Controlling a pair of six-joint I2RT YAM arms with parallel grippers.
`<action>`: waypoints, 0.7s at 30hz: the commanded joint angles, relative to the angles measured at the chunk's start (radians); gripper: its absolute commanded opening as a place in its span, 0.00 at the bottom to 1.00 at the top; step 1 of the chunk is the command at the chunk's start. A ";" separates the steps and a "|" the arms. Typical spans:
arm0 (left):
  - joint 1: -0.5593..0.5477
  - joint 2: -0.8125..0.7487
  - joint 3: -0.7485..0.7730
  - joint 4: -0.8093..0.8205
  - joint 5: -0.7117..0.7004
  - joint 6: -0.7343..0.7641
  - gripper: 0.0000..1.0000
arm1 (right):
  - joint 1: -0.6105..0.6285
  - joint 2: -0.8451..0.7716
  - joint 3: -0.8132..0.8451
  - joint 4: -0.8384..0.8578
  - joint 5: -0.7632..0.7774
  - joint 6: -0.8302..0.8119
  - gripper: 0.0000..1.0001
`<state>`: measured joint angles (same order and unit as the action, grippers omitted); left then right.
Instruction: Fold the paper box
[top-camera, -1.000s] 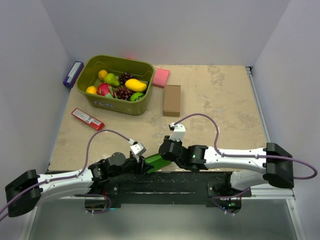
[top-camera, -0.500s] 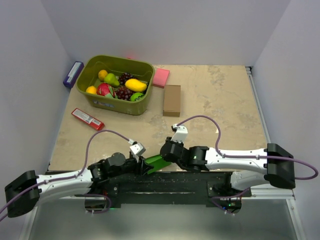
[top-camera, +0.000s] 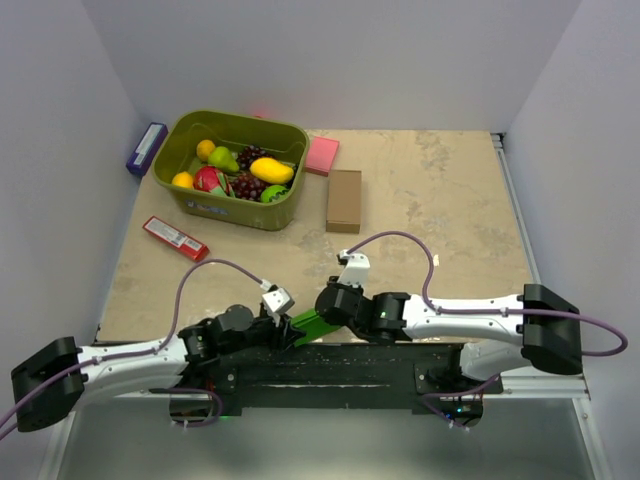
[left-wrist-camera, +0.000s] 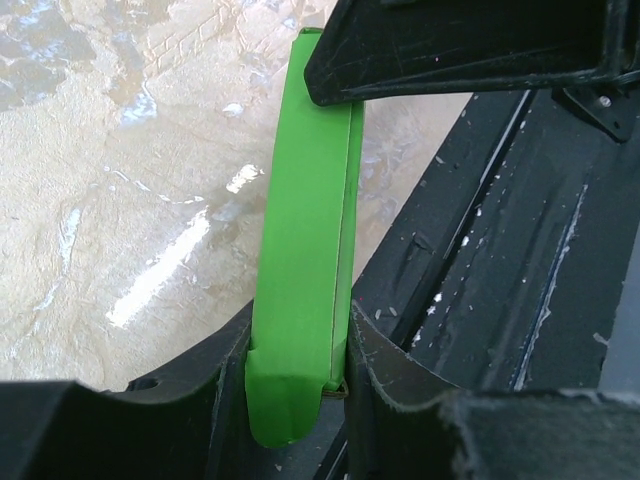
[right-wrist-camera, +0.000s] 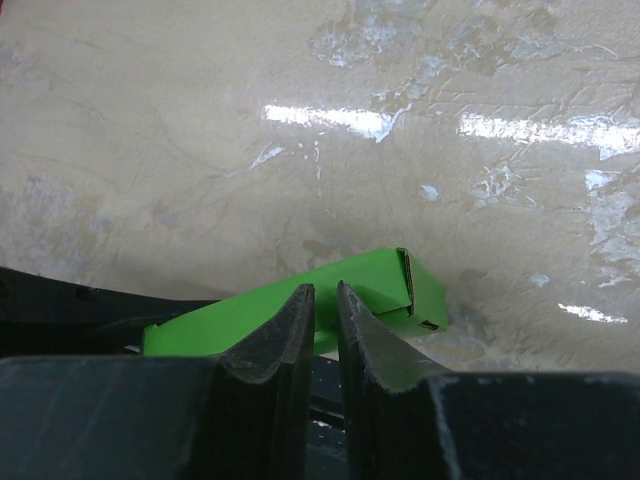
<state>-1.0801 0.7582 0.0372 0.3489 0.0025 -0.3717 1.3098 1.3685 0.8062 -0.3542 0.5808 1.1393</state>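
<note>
The left pincer (left-wrist-camera: 298, 350) clamped the paper box (left-wrist-camera: 305, 230) while the right pincer (right-wrist-camera: 326, 300), nearly closed and seemingly empty, sat at its far end, where a hard push could crumple the card.

1. Setting: a robotics lab test cell.
2. The left arm (top-camera: 130, 355) and right arm (top-camera: 470, 315) are bolted to a black base rail (top-camera: 330, 368) at the near edge of the desk (top-camera: 450, 200).
3. Plain pale walls (top-camera: 330, 60) enclose the desk on three sides.
4. Purple cables (top-camera: 400, 238) run exposed along both arms.
5. Assorted props stand on the desk, including an olive bin (top-camera: 235, 210) of fruit (top-camera: 270, 170).
</note>
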 joint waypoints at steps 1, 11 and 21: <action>0.014 0.070 0.082 0.101 -0.125 0.166 0.00 | 0.023 0.081 -0.076 -0.235 -0.164 -0.012 0.20; -0.035 0.219 0.158 0.102 -0.159 0.267 0.00 | 0.019 0.026 -0.042 -0.262 -0.138 -0.009 0.39; -0.093 0.297 0.205 0.050 -0.308 0.223 0.00 | 0.009 0.070 -0.002 -0.255 -0.114 -0.030 0.42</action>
<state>-1.1847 1.0306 0.1886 0.3717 -0.1383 -0.1452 1.3079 1.3487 0.8452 -0.4519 0.5900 1.1126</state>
